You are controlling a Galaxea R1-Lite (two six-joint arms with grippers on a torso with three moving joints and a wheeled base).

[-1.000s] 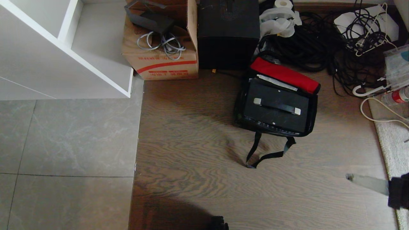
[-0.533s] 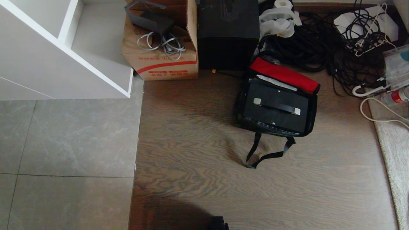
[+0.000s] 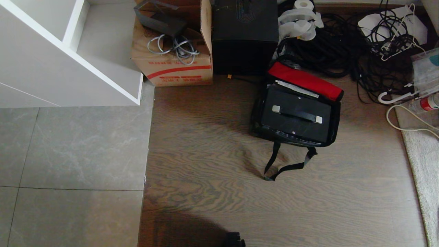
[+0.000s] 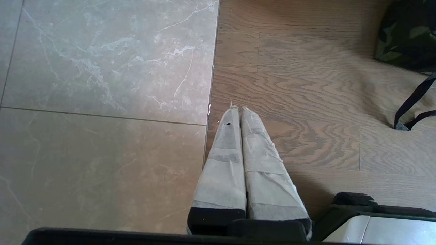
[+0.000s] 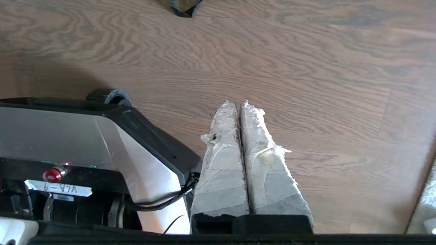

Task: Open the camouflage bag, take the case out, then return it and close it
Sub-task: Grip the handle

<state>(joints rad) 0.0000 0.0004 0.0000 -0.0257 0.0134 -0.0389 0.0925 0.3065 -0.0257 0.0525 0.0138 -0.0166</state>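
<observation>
The camouflage bag (image 3: 255, 115) lies on the wooden floor with its red-lined flap (image 3: 305, 80) folded back. Inside it rests the flat black case (image 3: 295, 115), its black bar handle (image 3: 297, 114) facing up. The bag's black strap (image 3: 284, 164) trails toward me. A corner of the camouflage bag (image 4: 405, 34) also shows in the left wrist view. Neither arm appears in the head view. My left gripper (image 4: 237, 108) is shut and empty over the seam between tile and wood. My right gripper (image 5: 238, 102) is shut and empty above bare wood beside my base.
A tall black box (image 3: 245, 34) and a brown cardboard carton (image 3: 171, 51) stand behind the bag. Tangled black cables (image 3: 346, 44) lie at the back right. White shelving (image 3: 68, 51) fills the back left. A pale rug (image 3: 425, 164) edges the right. My base (image 5: 85, 143) is beside the right gripper.
The right gripper, seen a second ago at the head view's lower right edge, has drawn back out of that view. The bag and case have not moved.
</observation>
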